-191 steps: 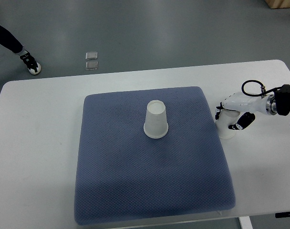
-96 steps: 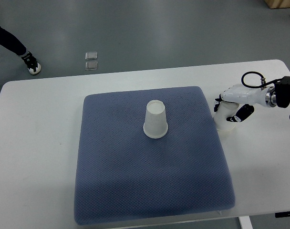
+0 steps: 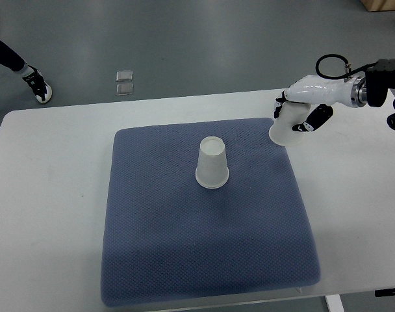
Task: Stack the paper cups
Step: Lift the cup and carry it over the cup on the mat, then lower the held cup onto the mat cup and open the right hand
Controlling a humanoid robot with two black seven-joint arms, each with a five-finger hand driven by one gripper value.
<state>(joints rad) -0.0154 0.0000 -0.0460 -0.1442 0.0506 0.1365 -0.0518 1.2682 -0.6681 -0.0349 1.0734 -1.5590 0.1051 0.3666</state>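
Right robot hand (image 3: 300,112) has lifted its paper cup (image 3: 285,127) toward the mat (image 3: 184,234).

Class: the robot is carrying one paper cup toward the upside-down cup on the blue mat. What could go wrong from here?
1. The right hand grips the carried cup by its side; squeezing could deform it, so it might not slide on.
2. The cup on the mat stands loose on the soft mat; an off-centre approach could tip it.

An upturned paper cup (image 3: 212,164) stands near the middle of a mat (image 3: 204,260) on the table (image 3: 48,214), while to its right, over the mat's far right corner, the right hand (image 3: 300,112) holds a second cup (image 3: 285,127).
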